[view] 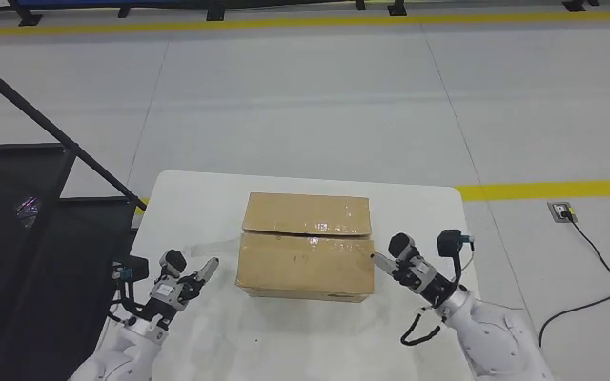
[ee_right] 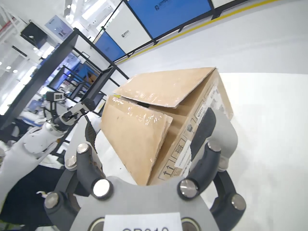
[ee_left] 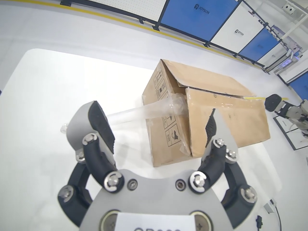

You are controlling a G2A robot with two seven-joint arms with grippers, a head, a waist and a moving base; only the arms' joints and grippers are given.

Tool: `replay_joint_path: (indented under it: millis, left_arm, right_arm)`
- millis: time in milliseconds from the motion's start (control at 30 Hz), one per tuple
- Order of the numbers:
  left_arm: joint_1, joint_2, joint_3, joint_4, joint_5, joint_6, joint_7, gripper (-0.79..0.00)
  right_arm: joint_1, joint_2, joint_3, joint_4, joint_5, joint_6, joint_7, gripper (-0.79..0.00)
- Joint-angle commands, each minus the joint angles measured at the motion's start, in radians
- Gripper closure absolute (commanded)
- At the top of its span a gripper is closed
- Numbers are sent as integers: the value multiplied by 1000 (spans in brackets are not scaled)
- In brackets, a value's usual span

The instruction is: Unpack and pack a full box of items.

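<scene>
Box (view: 305, 252) sat mid-frame in the top view, square on the white table (view: 191, 200). Its top flaps (view: 307, 214) were folded down but unsealed, with the seam gaping a little. Biggest risk as I read it: nothing braced the carton, so if you lifted a flap from one side only, the whole box could have slid or yawed across the table instead of opening. A full load inside would have helped, but I couldn't see the contents. Next: the flaps seemed to overlap, so pulling the under one first could have jammed or torn it. Smaller one: a loose clear tape strip (ee_left: 144, 110) trailed from the box's frame-left end out over the table toward the left gripper (view: 202, 271), and it could have stuck to a pad and dragged the box or fouled your grasp. Pose: left arm sat at lower left of the top view, gripper near that end of the box but apart from it, fingers spread wide, nothing held, aimed at the end face. Right arm sat at lower right, right gripper (view: 386, 259) just beside the box's frame-right end, also spread wide and empty. Its wrist view had the box's near corner between the fingers, and I couldn't tell whether a pad touched cardboard. If one did, closing there would have pinched the corner, not a flap.
</scene>
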Motion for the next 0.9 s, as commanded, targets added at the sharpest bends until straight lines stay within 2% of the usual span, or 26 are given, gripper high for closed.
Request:
replay_joint_path:
  millis: [0,333,633,733,867]
  left_arm:
    - [-1,1,-4,2,-14,-8,-16,-785]
    - [8,2,-18,7,-39,-8,-19,-785]
    - [9,0,-22,-17,-76,0,-8,-785]
    - [11,-1,-17,-35,-88,-5,-7,-785]
    - [17,1,-10,-60,-93,-56,-27,-785]
  right_arm:
    - [45,-1,-15,52,72,-9,57,-785]
    - [165,-5,-85,209,418,-174,231,-785]
    - [139,21,-78,177,708,-323,515,-785]
    - [105,39,-66,107,732,-321,575,-785]
    - [41,72,-62,-1,644,-300,597,-785]
